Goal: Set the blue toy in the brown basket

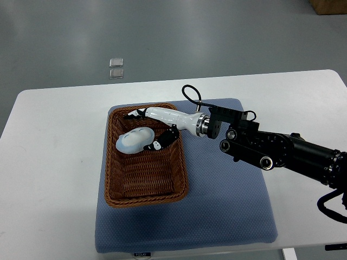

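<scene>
The pale blue toy (133, 141) lies inside the brown woven basket (145, 198), in its far half. My right hand (145, 130) reaches in from the right over the basket's far right corner. Its white fingers (157, 114) stretch straight out above the toy and stand apart from it. The black-tipped lower fingers (165, 138) rest against the toy's right side. The hand looks open, spread around the toy rather than closed on it. The left arm does not show.
The basket sits on a blue-grey mat (233, 200) on a white table (49, 162). The right arm's dark forearm (271, 149) crosses above the mat. Two small clear squares (116, 67) lie on the grey floor beyond the table.
</scene>
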`<action>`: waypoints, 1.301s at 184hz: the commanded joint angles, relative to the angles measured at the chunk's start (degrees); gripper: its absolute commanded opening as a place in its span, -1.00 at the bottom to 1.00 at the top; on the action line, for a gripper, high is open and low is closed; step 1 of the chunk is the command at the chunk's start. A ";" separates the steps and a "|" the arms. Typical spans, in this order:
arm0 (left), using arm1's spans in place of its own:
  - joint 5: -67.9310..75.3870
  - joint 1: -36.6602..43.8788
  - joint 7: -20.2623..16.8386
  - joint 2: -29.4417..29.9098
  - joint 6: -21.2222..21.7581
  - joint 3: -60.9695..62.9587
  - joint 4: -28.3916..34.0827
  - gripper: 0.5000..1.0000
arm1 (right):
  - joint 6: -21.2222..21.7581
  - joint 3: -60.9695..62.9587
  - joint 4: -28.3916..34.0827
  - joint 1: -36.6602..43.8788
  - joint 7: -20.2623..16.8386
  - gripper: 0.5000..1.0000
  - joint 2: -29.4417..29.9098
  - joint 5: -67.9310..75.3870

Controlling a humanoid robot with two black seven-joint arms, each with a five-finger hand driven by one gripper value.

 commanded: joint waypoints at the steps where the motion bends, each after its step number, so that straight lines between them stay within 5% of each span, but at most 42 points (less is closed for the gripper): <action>1: -0.01 0.06 0.00 0.00 0.00 0.00 0.00 1.00 | 0.34 0.33 0.03 0.30 0.08 0.56 -0.74 4.05; 44: -0.01 -0.02 0.00 0.00 0.00 0.00 0.00 1.00 | 7.63 6.75 0.03 0.65 -0.19 0.56 -6.10 21.38; 76: -0.01 -0.02 0.00 0.00 0.00 0.00 0.00 1.00 | 12.99 13.51 -1.02 -3.39 -5.72 0.56 -8.12 34.82; 123: -0.01 -0.02 0.00 0.00 0.00 0.00 0.00 1.00 | 9.92 13.60 -4.10 -7.26 -13.98 0.57 -8.82 59.95; 239: -0.01 -0.02 0.00 0.00 0.00 0.00 0.00 1.00 | 9.39 15.62 -4.36 -8.84 -13.99 0.64 -12.34 68.93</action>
